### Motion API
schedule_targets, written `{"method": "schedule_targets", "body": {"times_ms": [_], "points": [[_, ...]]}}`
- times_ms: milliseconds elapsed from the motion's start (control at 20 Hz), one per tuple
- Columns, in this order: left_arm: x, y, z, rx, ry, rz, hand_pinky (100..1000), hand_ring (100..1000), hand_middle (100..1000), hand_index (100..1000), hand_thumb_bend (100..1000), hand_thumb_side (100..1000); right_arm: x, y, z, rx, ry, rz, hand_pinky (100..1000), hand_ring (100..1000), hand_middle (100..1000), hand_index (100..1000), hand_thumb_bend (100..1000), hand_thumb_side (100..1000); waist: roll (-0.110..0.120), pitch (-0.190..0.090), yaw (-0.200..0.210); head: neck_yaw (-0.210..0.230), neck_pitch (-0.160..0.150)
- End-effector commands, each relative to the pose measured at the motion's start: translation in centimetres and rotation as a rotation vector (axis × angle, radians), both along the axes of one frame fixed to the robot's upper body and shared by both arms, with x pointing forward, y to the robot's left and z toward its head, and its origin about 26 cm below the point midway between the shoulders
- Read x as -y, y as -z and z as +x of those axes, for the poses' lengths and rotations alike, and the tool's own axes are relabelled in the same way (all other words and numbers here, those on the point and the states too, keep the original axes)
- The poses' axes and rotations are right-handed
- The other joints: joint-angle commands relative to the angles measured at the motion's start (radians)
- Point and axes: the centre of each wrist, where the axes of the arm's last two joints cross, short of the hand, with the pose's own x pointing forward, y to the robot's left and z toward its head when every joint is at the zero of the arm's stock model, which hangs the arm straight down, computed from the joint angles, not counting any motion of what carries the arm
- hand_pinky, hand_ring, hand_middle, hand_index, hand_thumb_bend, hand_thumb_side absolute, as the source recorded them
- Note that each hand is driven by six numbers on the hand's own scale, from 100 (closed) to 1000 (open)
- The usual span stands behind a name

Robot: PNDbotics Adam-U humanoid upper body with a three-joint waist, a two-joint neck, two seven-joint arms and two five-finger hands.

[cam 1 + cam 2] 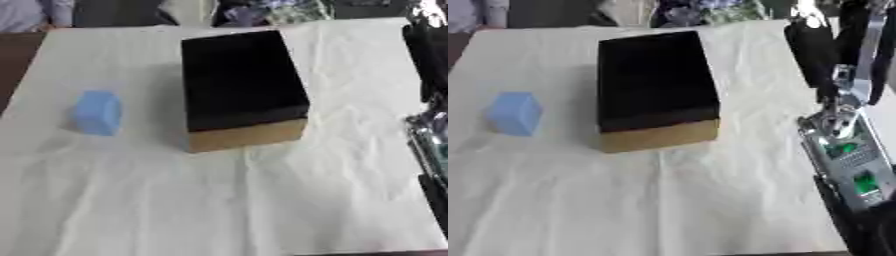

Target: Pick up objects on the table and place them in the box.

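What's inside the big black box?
The box looks black all over inside; nothing shows in it, though its dark depth could hide something small. The blue block sits outside on the white cloth, to its left.

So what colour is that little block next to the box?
Light blue. The block shows best in the left eye view.

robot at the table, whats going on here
Nothing is being held right now. A light blue block sits on the white cloth to the left of the box, apart from it. The box looks dark inside, with a tan front wall, and nothing can be made out in it. The robot's right arm hangs along the right edge of the right eye view; its hand is open in the air, and the left hand is not in view.
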Motion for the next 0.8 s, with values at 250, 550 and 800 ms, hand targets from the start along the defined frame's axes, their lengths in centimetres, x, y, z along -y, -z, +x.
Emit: {"method": "schedule_targets", "body": {"times_ms": [250, 550, 800], "points": [[-1.3, -2.1, -0.2, 0.019, -0.048, 0.104, 866, 645, 752, 898, 160, 417, 0.1, -0.6, -0.3, 0.022, 0.001, -0.015, 836, 800, 608, 791, 100, 390, 0.000, -0.015, 0.002, 0.009, 0.004], [-3.0, -6.7, -0.1, -0.085, -0.170, 0.373, 855, 643, 759, 903, 135, 411, 0.1, -0.5, -0.3, 0.015, 0.001, -0.020, 836, 800, 608, 791, 100, 389, 0.004, -0.023, 0.007, 0.004, 0.012], [-3.5, -9.3, 0.0, -0.218, -0.224, 0.558, 856, 650, 761, 901, 100, 441, 0.1, -0.5, -0.3, 0.009, -0.004, -0.025, 836, 800, 608, 791, 100, 389, 0.005, -0.031, 0.006, 0.003, 0.015]]}}
